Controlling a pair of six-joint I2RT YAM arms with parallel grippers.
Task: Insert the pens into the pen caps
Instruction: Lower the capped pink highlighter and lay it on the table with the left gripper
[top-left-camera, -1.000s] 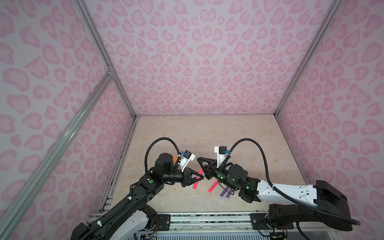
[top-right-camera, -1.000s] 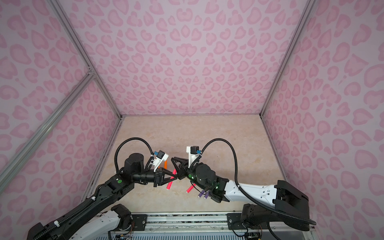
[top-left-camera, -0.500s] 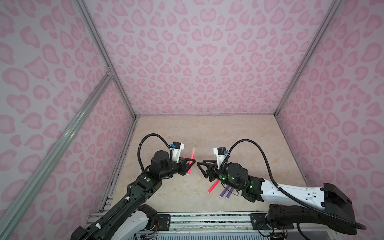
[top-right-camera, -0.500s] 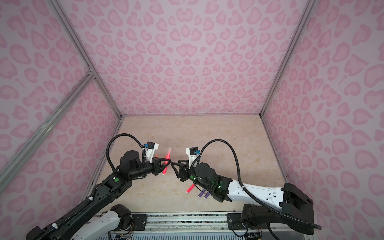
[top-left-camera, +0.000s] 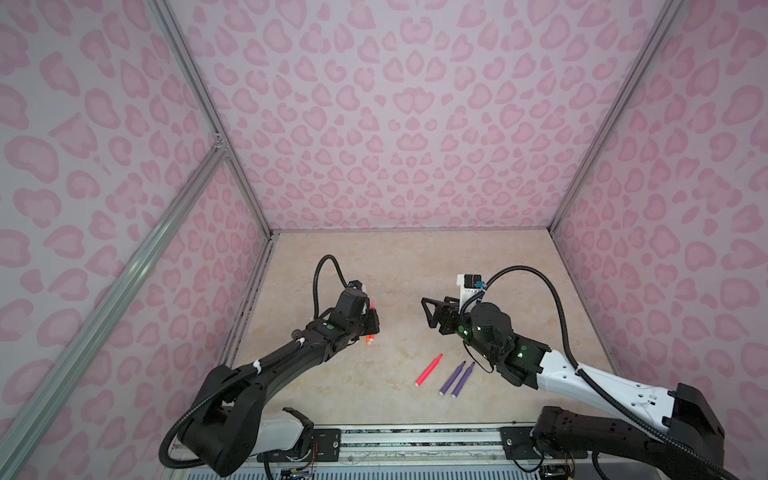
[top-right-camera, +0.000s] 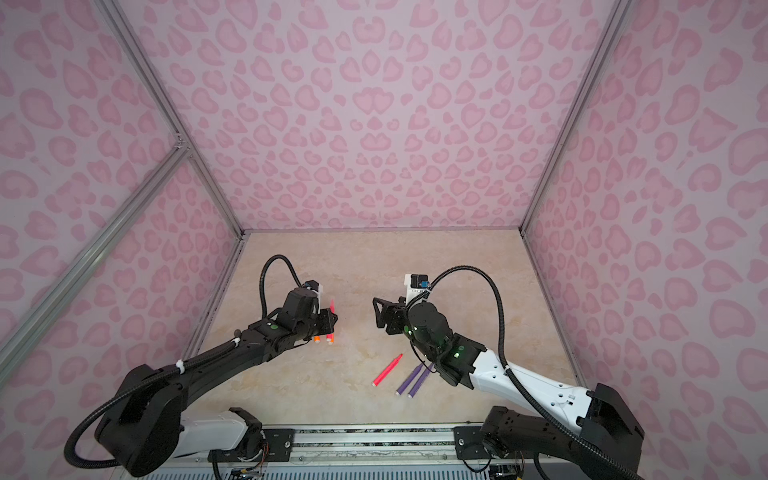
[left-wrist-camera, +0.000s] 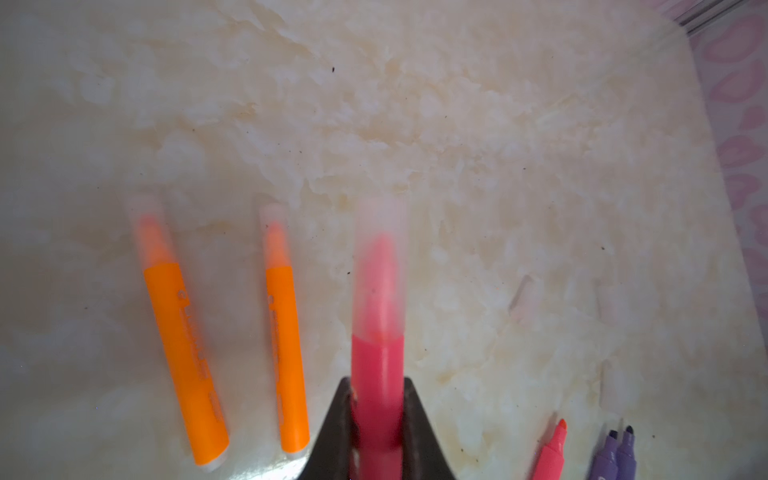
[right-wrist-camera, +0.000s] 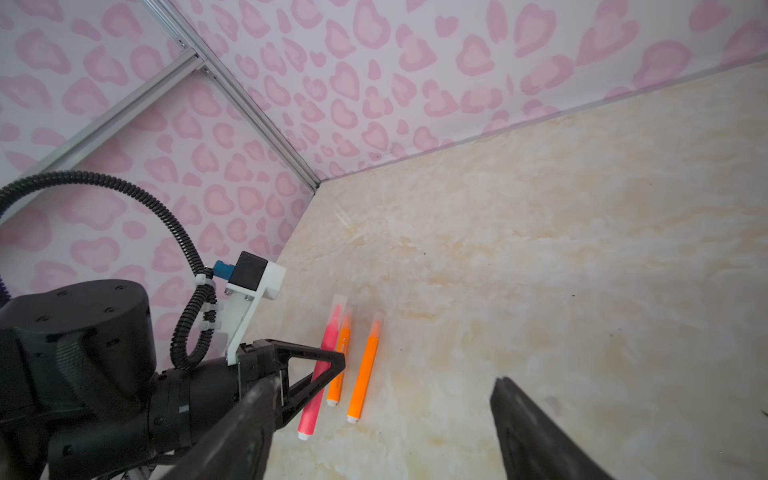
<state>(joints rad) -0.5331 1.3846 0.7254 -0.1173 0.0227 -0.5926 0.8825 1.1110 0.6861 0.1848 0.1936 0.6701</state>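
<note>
Writing: dark print along the barrels of 2 orange pens (left-wrist-camera: 185, 357) (left-wrist-camera: 286, 357), too blurred to read.

L gripper (left-wrist-camera: 376, 386) is clamped on a pink pen (left-wrist-camera: 377, 361) w/ a clear cap (left-wrist-camera: 380, 232) over its tip. Both orange pens are capped too, flat on the table (top-left-camera: 415, 266), side by side, not touching.

Landmark: loose pink pen (top-left-camera: 429, 369), uncapped, flat, near the table's front.
- Just right of it: 2 purple pens (top-left-camera: 451, 379) (top-left-camera: 462, 380), uncapped, side by side.
- Off the tip ends of it & the purples: 3 faint loose caps (left-wrist-camera: 525, 297) (left-wrist-camera: 606, 307) (left-wrist-camera: 615, 386), blurred.
- Beyond it, toward the back: R gripper (top-left-camera: 428, 314), jaws wide apart, nothing in them, off the table.
- Well left of it & farther back: orange pens, w/ L gripper & its pen just beside them. Can't tell if the held pen touches the table.

Vs 1 s ago: grippers were tip to tip over mid-table at the pink pen. Now they're well apart, R jaws have opened, and L has carried the capped pen left to the orange pens. Loose pink pen & purples unmoved.

Room: open beige surface from the R gripper back to the rear wall (top-left-camera: 395, 124). Orange pens sit left of mid-table, well away from the left wall. Front rail (top-left-camera: 415, 432) is near the loose pink pen.
</note>
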